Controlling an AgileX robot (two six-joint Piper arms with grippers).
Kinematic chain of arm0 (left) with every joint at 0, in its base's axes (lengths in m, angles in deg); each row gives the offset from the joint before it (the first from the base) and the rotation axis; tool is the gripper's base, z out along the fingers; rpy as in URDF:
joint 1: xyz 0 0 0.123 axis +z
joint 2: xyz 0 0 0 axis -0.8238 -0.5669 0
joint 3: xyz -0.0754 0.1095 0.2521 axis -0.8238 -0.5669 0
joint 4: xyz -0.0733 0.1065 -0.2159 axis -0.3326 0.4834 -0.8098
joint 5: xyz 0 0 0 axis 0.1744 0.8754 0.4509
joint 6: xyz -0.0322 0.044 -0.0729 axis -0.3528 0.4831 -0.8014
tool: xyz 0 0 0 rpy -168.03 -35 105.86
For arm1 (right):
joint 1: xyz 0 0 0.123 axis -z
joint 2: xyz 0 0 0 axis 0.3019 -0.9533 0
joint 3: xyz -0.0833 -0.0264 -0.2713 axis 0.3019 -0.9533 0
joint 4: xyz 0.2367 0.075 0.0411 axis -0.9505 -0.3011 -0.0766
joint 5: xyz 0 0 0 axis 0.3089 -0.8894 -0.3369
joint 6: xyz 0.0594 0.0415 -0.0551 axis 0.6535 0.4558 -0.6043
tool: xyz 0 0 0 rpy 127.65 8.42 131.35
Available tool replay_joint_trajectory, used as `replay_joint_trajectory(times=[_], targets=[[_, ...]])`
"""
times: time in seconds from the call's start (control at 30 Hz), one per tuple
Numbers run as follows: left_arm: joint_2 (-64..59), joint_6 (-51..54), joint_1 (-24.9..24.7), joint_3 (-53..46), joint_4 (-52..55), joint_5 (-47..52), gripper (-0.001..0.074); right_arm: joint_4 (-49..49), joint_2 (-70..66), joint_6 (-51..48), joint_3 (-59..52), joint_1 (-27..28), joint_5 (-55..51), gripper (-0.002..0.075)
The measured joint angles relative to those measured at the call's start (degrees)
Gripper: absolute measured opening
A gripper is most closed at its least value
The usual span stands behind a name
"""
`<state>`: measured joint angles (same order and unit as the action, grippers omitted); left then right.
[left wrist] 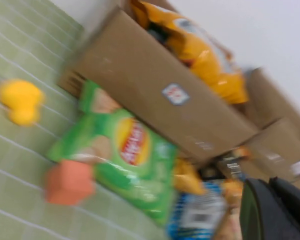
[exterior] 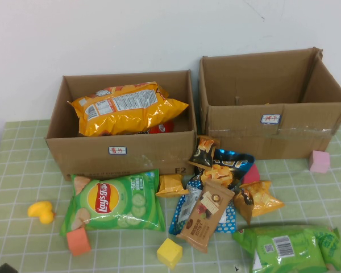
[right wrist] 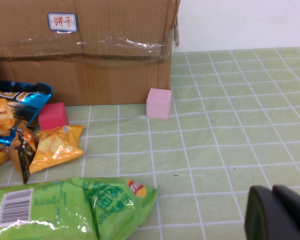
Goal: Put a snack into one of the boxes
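- I see two open brown cardboard boxes at the back of the green checked surface: the left box already holds a large yellow-orange chip bag, and the right box looks nearly empty.
- My likeliest pick is the green Lay's chip bag, lying flat on the surface just in front of the left box. I judge it light, puffed with air, crinkly and slippery, with fragile chips inside, so I would pinch a crimped end seam or a corner rather than squeeze the middle.
- A second green snack bag lies at the near right.
- Between them sits a heap of small packets, overlapping; I count roughly seven, among them a brown chocolate bar wrapper, orange packets and a blue one.
- Foam blocks, four: orange, yellow, pink, and a red one partly hidden by the heap.
- One yellow rubber duck sits near the left edge.
- The left pincer hangs above the near left of the surface, the right pincer low over the near right; only their dark tips show, pinching nothing, and both are shut.
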<state>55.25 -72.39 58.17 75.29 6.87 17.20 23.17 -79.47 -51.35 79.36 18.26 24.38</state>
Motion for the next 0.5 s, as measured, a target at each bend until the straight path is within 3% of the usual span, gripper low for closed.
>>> replay_joint_trajectory(times=[0.23, 0.4, 0.5], targets=[[0.0, 2.0, 0.0, 0.0, -14.1, -6.1, -0.0002, 0.0, 0.0, 0.0, 0.0, 0.0, 0.0, -0.0002], [-0.8, 29.3, 0.0, 8.5, -16.2, 0.7, -0.0003, 0.0, 0.0, 0.0, 0.0, 0.0, 0.0, -0.0002], [-7.1, 36.7, 0.0, 16.8, -10.6, 8.9, -0.0002, 0.0, 0.0, 0.0, 0.0, 0.0, 0.0, -0.0002]])
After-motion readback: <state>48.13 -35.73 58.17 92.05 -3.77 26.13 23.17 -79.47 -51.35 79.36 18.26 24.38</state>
